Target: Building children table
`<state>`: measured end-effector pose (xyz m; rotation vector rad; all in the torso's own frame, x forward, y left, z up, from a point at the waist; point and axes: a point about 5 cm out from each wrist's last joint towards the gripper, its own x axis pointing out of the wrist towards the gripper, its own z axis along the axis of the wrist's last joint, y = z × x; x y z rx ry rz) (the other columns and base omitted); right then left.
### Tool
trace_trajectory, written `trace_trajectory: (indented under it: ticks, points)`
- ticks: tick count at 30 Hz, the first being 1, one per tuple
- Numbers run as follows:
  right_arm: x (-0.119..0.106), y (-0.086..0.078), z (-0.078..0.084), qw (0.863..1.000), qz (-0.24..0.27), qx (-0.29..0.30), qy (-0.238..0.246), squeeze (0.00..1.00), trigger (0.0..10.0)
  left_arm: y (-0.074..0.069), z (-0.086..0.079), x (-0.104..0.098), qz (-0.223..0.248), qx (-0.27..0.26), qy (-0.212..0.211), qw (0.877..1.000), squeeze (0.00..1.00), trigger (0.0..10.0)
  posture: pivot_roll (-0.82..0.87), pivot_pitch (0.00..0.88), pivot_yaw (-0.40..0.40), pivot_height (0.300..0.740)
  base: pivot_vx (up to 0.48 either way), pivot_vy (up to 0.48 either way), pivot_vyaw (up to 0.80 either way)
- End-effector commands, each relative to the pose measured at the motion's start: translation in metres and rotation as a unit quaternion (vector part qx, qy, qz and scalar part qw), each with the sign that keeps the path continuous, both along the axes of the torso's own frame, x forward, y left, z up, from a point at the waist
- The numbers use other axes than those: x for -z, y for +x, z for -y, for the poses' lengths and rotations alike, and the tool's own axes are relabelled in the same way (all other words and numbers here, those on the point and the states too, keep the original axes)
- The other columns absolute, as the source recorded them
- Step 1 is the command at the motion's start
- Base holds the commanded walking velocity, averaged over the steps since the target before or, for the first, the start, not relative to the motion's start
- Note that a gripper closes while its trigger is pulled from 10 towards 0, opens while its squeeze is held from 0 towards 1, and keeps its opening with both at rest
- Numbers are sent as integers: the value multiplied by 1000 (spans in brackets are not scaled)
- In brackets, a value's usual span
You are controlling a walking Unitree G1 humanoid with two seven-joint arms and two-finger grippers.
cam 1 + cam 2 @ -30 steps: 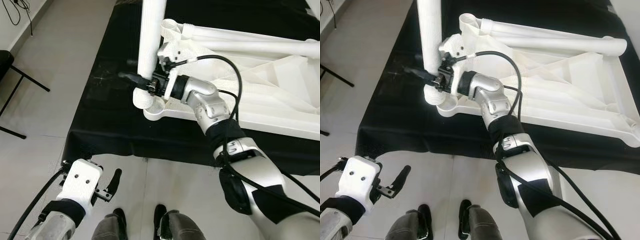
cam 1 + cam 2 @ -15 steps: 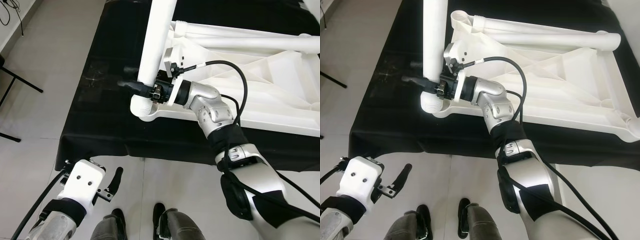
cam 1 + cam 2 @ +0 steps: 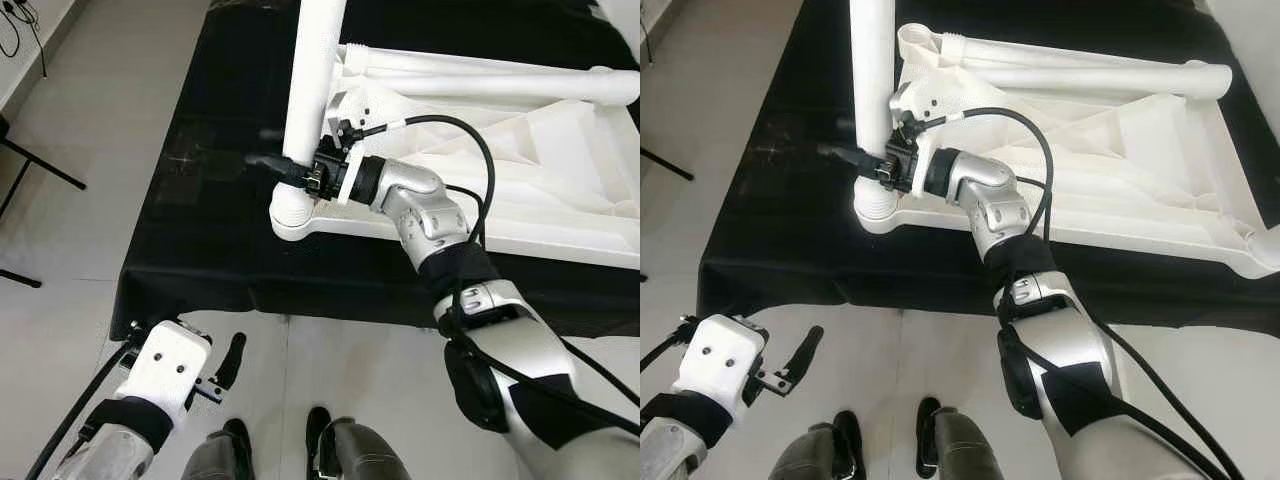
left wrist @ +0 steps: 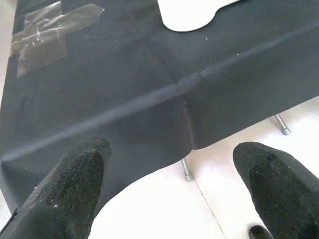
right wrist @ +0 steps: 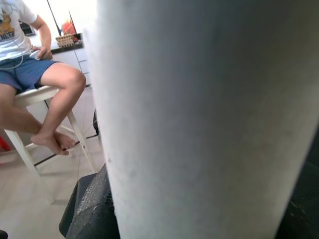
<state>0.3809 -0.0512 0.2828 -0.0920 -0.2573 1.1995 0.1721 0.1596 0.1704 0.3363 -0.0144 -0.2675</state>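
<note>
Nearest to us, the left gripper (image 3: 222,372) hangs low beside the robot's legs, above the pale floor (image 3: 90,200); in its wrist view its two black fingers (image 4: 70,186) stand wide apart with nothing between them, facing the draped edge of the black cloth (image 4: 124,99) and the metal feet under it. Beyond it, we see the right arm reaching forward over the cloth-covered work surface (image 3: 200,240). The right gripper (image 3: 285,170) is closed around the white table leg (image 3: 310,90), one finger passing in front of the tube and pointing to the robot's left; in the right wrist view the leg (image 5: 209,119) fills the space directly against the finger pads (image 5: 92,209). The leg stands upright, its ribbed lower end seated at the near left corner socket (image 3: 295,215) of the white tabletop (image 3: 1140,170), which lies underside up on the cloth. Two further white legs (image 3: 1090,75) lie along the tabletop's far edge. In the background of the right wrist view, a person (image 5: 35,84) sits on a white stool (image 5: 30,124).
</note>
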Motion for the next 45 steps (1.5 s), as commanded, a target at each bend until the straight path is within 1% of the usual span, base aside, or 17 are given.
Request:
trace_trajectory:
  ticks: [1, 4, 9, 11, 12, 13, 18, 21, 22, 24, 26, 27, 29, 36, 37, 41, 45]
  points:
    - [24, 1, 2, 998, -35, 9, -44, 0, 10000, -2, 1, 6, -11, 2, 2, 1000, 0, 10000, -182, 367, -110, 740, 0, 0, 0]
    - [25, 0, -1, 998, -10, 11, -64, 0, 10000, -2, 0, 6, -10, 2, 3, 1000, 0, 10000, -183, 370, -109, 740, 0, 0, 0]
    - [24, -3, -4, 998, 4, 0, -64, 0, 10000, -2, 0, 6, -10, 2, 3, 1000, 0, 10000, -183, 379, -112, 740, 0, 0, 0]
    - [23, -7, -7, 998, 17, -23, -54, 0, 10000, -1, 0, 7, -9, 1, 5, 1000, 0, 10000, -181, 381, -112, 740, 0, 0, 0]
    - [23, -7, -7, 998, 17, -23, -54, 0, 10000, -1, 0, 7, -9, 1, 5, 1000, 0, 10000, -181, 381, -112, 740, 0, 0, 0]
    - [22, -14, -11, 996, 41, -59, -59, 0, 10000, -1, -1, 7, -7, 0, 7, 1000, 0, 10000, -184, 378, -112, 740, 0, 0, 0]
    - [24, -17, -13, 994, 51, -71, -66, 0, 10000, -1, -1, 7, -7, -1, 7, 1000, 0, 10000, -184, 375, -112, 740, 0, 0, 0]
    - [28, -22, -14, 989, 72, -90, -96, 0, 10000, 0, -1, 8, -6, -2, 7, 1000, 0, 10000, -184, 370, -115, 740, 0, 0, 0]
    - [28, -22, -14, 989, 72, -90, -96, 0, 10000, 0, -1, 8, -6, -2, 7, 1000, 0, 10000, -184, 370, -115, 740, 0, 0, 0]
    - [31, -24, -14, 984, 84, -101, -119, 0, 10000, 0, -1, 8, -5, -3, 7, 1000, 0, 10000, -185, 370, -114, 740, 0, 0, 0]
    - [33, -25, -14, 982, 90, -106, -129, 0, 10000, 0, -1, 8, -4, -4, 7, 1000, 0, 10000, -185, 370, -114, 740, 0, 0, 0]
    - [33, -25, -14, 982, 90, -106, -129, 0, 10000, 0, -1, 8, -4, -4, 7, 1000, 0, 10000, -185, 370, -114, 740, 0, 0, 0]
    - [33, -29, -14, 978, 86, -134, -131, 0, 10000, 0, -2, 8, -3, -5, 6, 1000, 0, 10000, -188, 373, -117, 740, 0, 0, 0]
    - [34, -28, -14, 980, 73, -140, -124, 0, 10000, -1, -1, 8, -2, -6, 6, 1000, 0, 10000, -187, 375, -117, 740, 0, 0, 0]
    - [34, -26, -15, 982, 69, -125, -127, 0, 10000, -1, -1, 8, -2, -6, 6, 1000, 0, 10000, -188, 379, -116, 740, 0, 0, 0]
    - [35, -24, -15, 983, 64, -112, -133, 0, 10000, -1, -1, 8, -1, -7, 6, 1000, 0, 10000, -191, 379, -118, 740, 0, 0, 0]
    - [38, -19, -14, 987, 36, -79, -132, 0, 10000, 0, -1, 8, -1, -8, 5, 1000, 0, 10000, -191, 382, -120, 740, 0, 0, 0]
